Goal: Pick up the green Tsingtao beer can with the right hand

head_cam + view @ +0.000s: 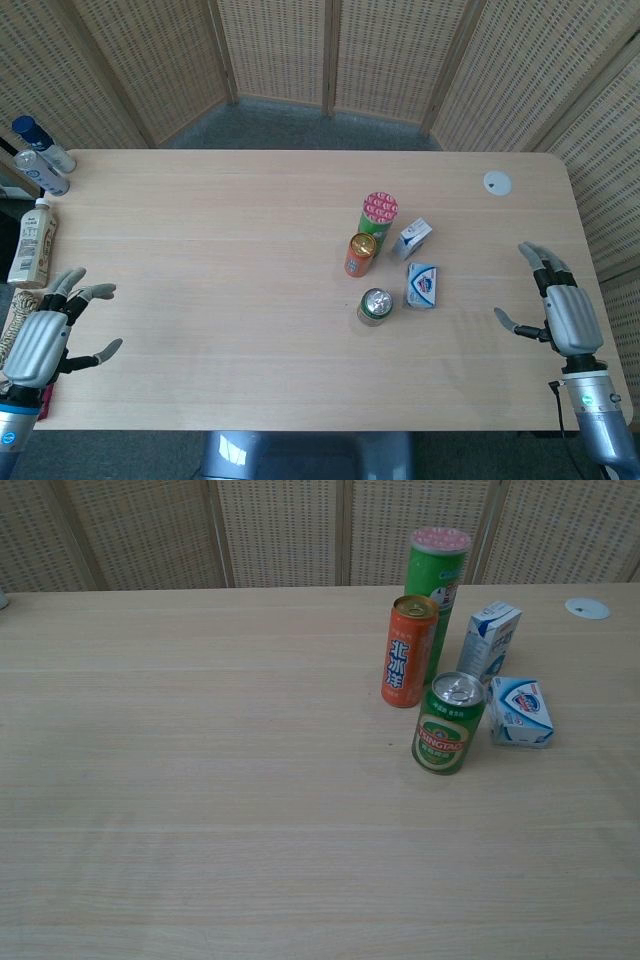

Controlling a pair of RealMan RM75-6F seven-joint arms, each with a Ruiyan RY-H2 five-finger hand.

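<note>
The green Tsingtao beer can [375, 307] [448, 723] stands upright near the middle of the table, nothing touching it. My right hand [562, 308] hovers at the table's right edge, well to the right of the can, fingers spread and empty. At the left edge my left hand [48, 333] is held the same way, fingers apart, holding nothing. Neither hand appears in the chest view.
Close behind the can stand an orange can [360, 254] [408, 651] and a tall green tube [378, 218] [435, 565]. A blue-white box [421, 286] [521, 711] lies right of it, a small carton [412, 238] [488, 640] behind that. Bottles [35, 210] line the far left edge; a white disc [497, 182].
</note>
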